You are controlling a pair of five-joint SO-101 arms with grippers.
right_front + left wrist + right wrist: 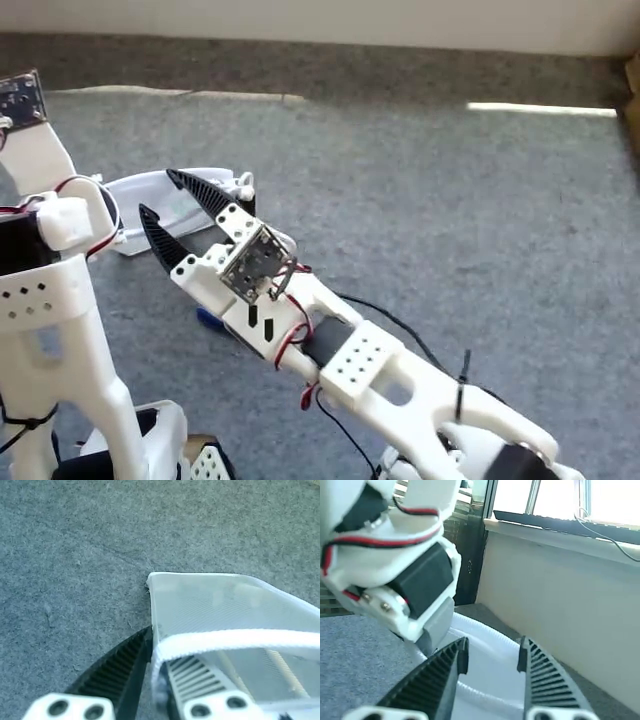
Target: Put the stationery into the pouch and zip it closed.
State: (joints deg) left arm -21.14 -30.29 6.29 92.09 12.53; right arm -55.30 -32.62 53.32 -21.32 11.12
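Pouch sits pinched in left gripper, right gripper splayed alongside.

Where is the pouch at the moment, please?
In the high view the pouch sits left of centre, its edge in the left gripper, the open right gripper at it.

White arms, black ribbed claw, red-black cables.

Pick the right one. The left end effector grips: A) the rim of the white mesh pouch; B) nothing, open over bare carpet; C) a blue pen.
A: the left wrist view shows the left end effector clamped on the rim of the white mesh pouch.
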